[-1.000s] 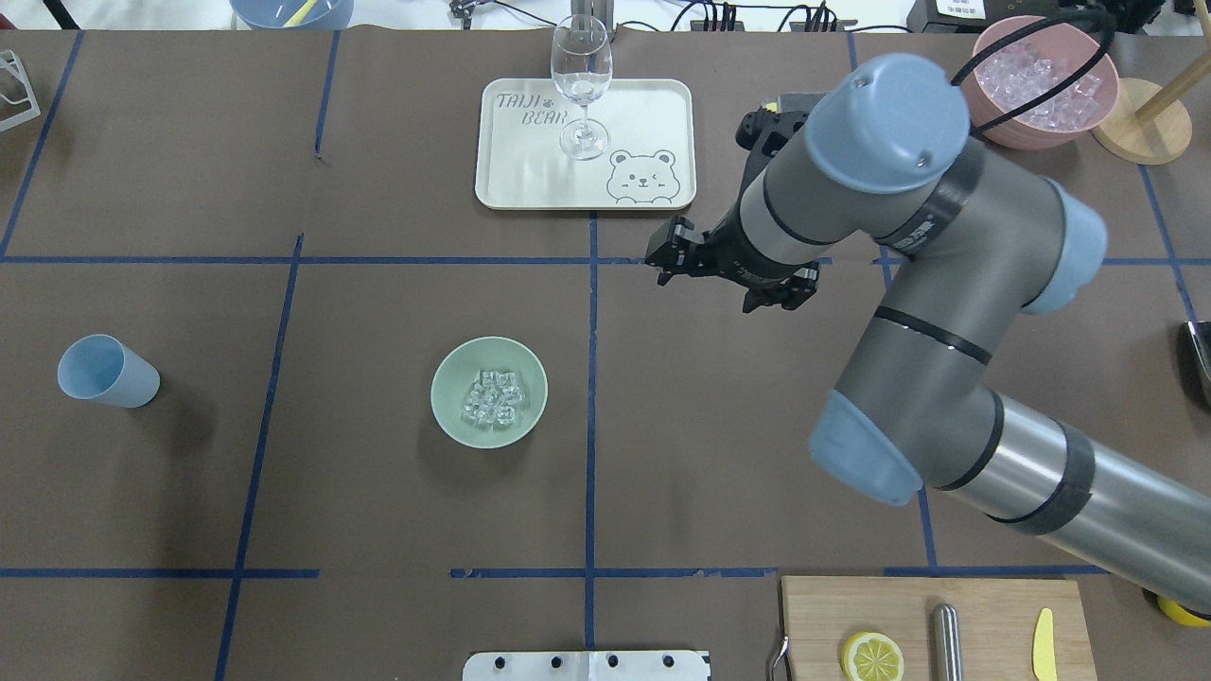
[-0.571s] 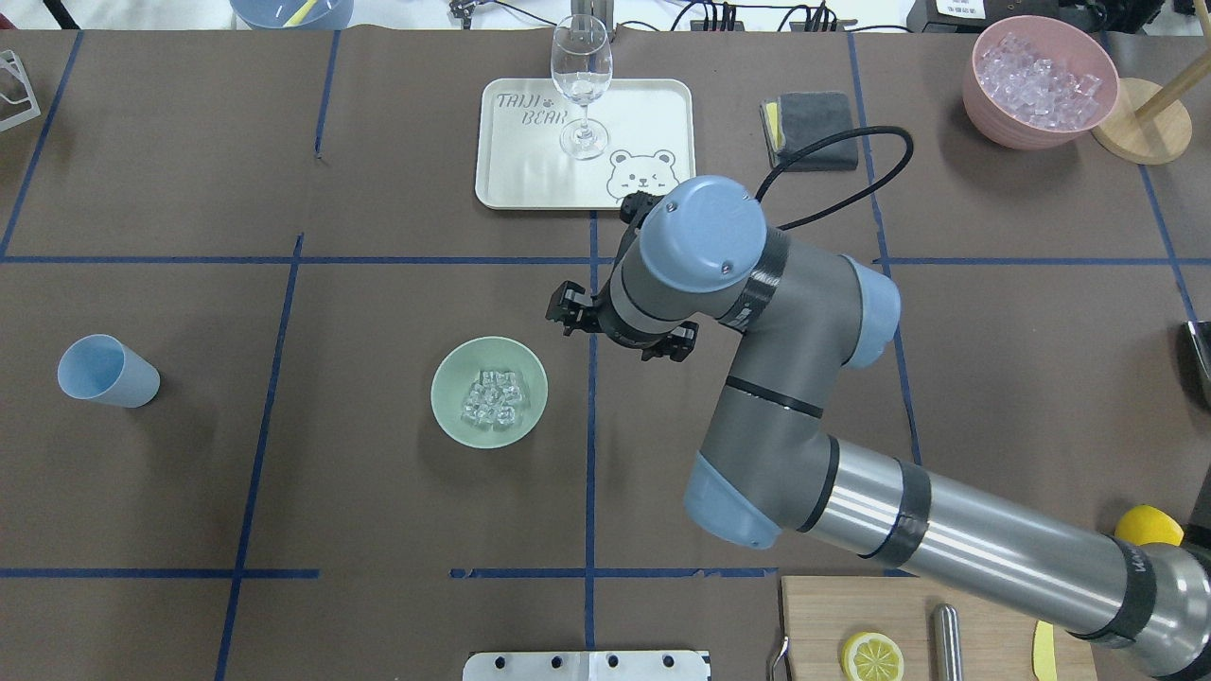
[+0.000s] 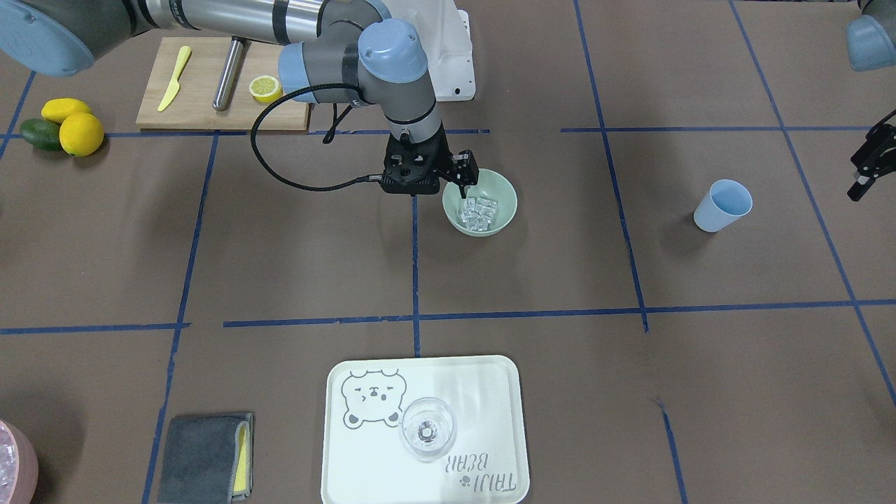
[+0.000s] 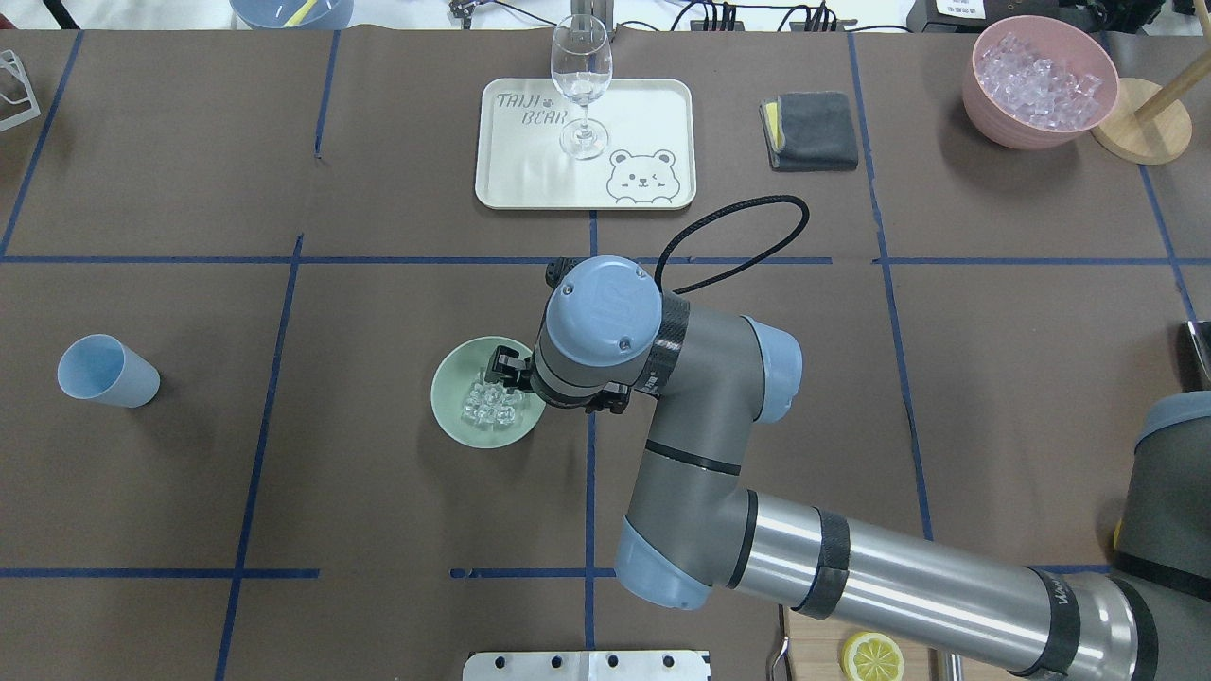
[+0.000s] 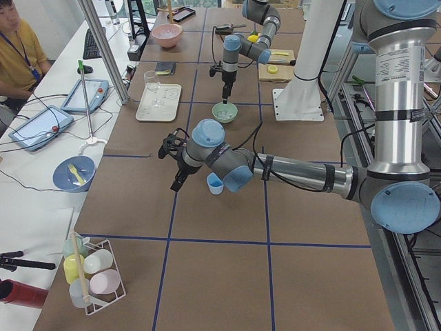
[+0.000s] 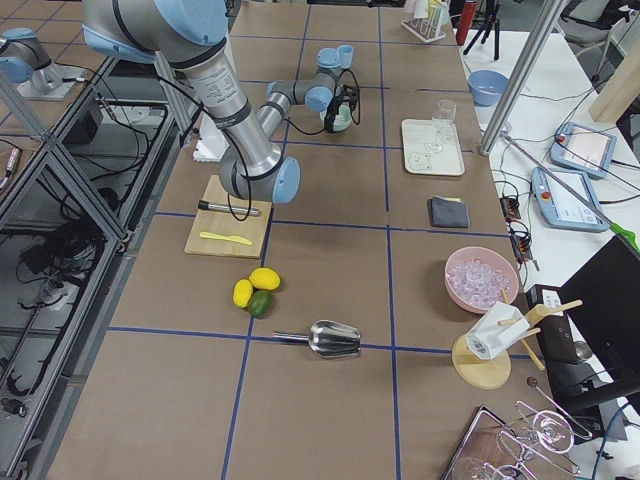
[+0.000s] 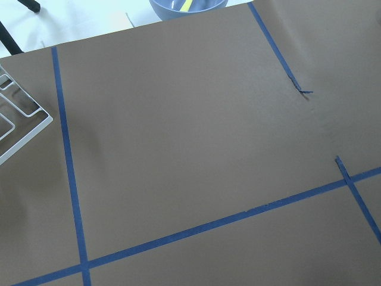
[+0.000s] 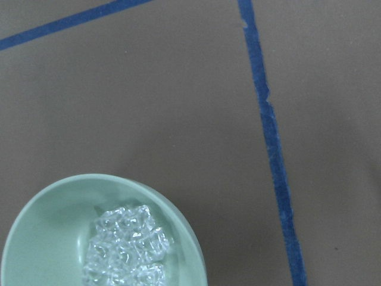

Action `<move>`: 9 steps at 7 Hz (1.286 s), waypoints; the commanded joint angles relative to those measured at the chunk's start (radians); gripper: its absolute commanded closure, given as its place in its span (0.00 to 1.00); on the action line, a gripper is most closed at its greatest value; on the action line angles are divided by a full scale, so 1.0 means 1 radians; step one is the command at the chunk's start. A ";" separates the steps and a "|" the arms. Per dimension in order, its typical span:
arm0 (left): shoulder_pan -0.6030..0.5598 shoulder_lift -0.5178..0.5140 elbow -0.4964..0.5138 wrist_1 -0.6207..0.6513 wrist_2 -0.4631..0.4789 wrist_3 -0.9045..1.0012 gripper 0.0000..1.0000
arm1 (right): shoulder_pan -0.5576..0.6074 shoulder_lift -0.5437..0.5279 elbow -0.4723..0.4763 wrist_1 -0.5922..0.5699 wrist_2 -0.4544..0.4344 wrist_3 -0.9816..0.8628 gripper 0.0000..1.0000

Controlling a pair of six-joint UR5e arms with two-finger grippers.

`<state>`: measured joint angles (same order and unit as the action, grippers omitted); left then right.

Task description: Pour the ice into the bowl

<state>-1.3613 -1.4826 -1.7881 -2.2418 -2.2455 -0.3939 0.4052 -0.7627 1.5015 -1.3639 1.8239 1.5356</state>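
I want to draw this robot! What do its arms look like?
The right arm and left arm are silvery-grey tubes with rounded pale-blue joint caps and black bands. A black cable loops off the right one. Each ends in a black two-finger gripper: right gripper, left gripper.

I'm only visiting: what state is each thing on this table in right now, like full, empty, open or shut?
bowl, upright, holding the ice
ice, piled inside it
blue cup, upright, empty
wine glass, upright on the tray, empty
pink bowl, full of ice cubes
lemon, cut in half
right gripper, open, empty, one finger over the bowl
left gripper, open, empty
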 commanded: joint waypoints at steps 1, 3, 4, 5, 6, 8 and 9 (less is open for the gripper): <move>-0.001 0.002 -0.007 -0.001 0.016 0.000 0.00 | -0.005 0.008 -0.033 0.002 -0.015 -0.005 0.01; 0.001 -0.001 -0.007 -0.001 0.032 0.000 0.00 | -0.009 0.039 -0.076 0.003 -0.029 -0.003 0.19; -0.001 -0.001 -0.007 -0.001 0.032 0.000 0.00 | -0.011 0.040 -0.080 0.003 -0.031 -0.005 0.47; -0.001 -0.002 -0.008 -0.001 0.032 0.000 0.00 | -0.017 0.037 -0.084 0.003 -0.032 -0.006 0.68; -0.001 -0.004 -0.005 -0.001 0.033 0.000 0.00 | -0.017 0.040 -0.080 0.003 -0.031 -0.008 1.00; -0.001 -0.005 -0.007 -0.001 0.029 -0.002 0.00 | -0.016 0.037 -0.070 0.005 -0.028 0.004 1.00; -0.010 0.016 -0.023 0.001 0.029 0.000 0.00 | 0.012 0.020 0.006 -0.003 0.004 0.005 1.00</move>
<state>-1.3646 -1.4823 -1.7988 -2.2424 -2.2155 -0.3942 0.3960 -0.7296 1.4466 -1.3614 1.8031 1.5369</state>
